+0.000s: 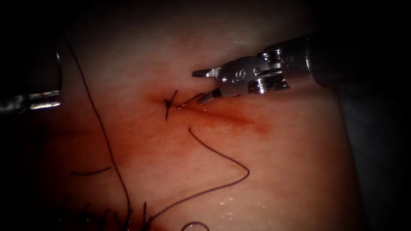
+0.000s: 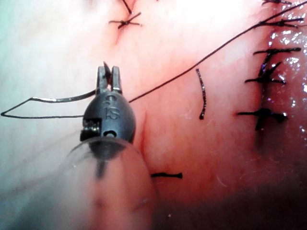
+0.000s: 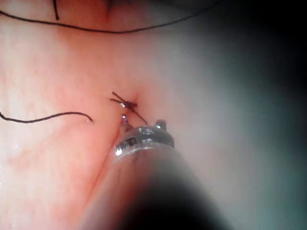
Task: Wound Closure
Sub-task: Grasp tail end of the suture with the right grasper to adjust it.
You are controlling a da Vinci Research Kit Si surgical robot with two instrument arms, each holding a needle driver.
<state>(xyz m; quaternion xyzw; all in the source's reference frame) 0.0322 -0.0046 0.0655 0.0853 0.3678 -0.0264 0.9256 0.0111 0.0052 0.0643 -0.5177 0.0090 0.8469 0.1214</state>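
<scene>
The tissue (image 1: 265, 179) carries a reddened cut (image 1: 227, 115) with a tied knot (image 1: 169, 102) at its left end. My right tool (image 1: 198, 87) comes in from the right with its jaws open, one on each side of the knot's short thread tail (image 1: 192, 99), holding nothing. The knot (image 3: 125, 102) lies just beyond the right tool's tip (image 3: 144, 133). At the far left edge my left tool (image 1: 53, 99) is shut on the curved needle (image 1: 58, 70), which is out of the tissue. The left jaws (image 2: 109, 75) grip the needle (image 2: 53, 100), and the long thread (image 2: 201, 58) trails off from there.
The long thread (image 1: 102, 137) runs down the left side to a row of finished stitches (image 1: 126, 216) at the lower edge. A loose thread piece (image 1: 231, 162) curves below the cut. A short cut end (image 1: 90, 173) lies at lower left. Red fluid stains the tissue around the cut.
</scene>
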